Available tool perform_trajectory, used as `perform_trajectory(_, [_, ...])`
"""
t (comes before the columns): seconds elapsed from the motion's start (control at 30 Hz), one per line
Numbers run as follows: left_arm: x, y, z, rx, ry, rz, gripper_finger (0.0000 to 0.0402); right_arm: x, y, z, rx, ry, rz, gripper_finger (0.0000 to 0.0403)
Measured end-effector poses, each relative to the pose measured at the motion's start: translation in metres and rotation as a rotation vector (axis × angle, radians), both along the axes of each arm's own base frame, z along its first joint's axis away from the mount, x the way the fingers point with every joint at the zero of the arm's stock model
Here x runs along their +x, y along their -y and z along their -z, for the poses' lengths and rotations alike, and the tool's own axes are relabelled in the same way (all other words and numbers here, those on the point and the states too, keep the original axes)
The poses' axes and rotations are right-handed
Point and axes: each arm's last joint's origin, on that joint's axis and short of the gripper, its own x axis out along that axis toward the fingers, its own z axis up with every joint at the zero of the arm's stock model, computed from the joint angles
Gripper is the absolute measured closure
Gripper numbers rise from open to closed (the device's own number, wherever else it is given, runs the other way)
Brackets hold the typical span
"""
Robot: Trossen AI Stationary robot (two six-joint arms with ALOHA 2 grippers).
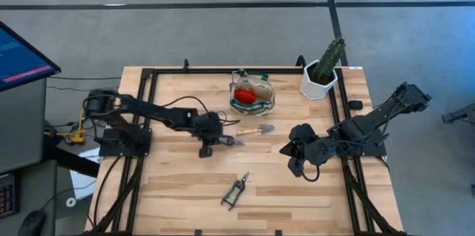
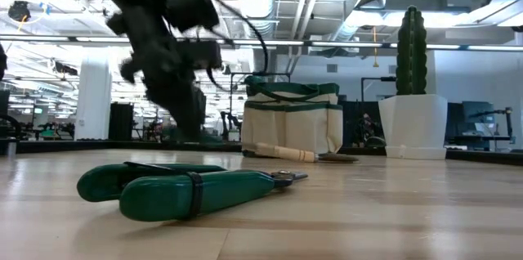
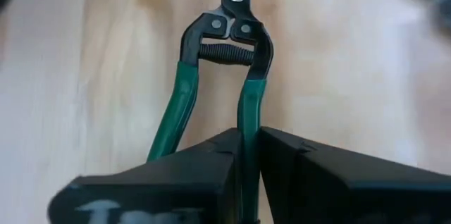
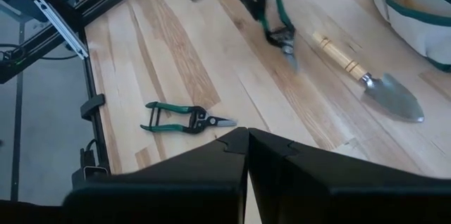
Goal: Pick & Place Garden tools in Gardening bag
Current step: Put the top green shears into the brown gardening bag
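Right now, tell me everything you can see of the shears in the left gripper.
The shears have two green-coated handles, a black metal head with a coil spring between the arms, a silver pivot screw and short blades closed to a point. The left gripper is shut on one handle; the other handle hangs free. They sit over the wooden table beside the trowel, blades pointing away from the gripper.

Two pruning shears (image 4: 184,117), one trowel (image 1: 257,129), one bag (image 1: 252,93), one cactus pot (image 1: 320,80)
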Motion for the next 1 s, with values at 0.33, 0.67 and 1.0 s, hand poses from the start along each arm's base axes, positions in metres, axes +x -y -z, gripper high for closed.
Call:
perform_trajectory(0.33, [-0.03, 0.015, -0.084, -0.056, 0.31, -0.038, 0.0382, -0.001, 0.0, 0.001, -0.007, -0.009, -0.001, 0.0403])
perform_trajectory(0.67, [-0.071, 0.013, -0.148, 0.088, 0.65, -0.242, 0.0385, 0.002, 0.004, 0.0, -0.021, -0.003, 0.004, 0.0403])
perform_trajectory(1.0, [-0.057, 0.014, -0.162, 0.115, 0.849, -0.4, 0.0386, 0.016, 0.025, -0.005, -0.015, 0.053, 0.089, 0.0403])
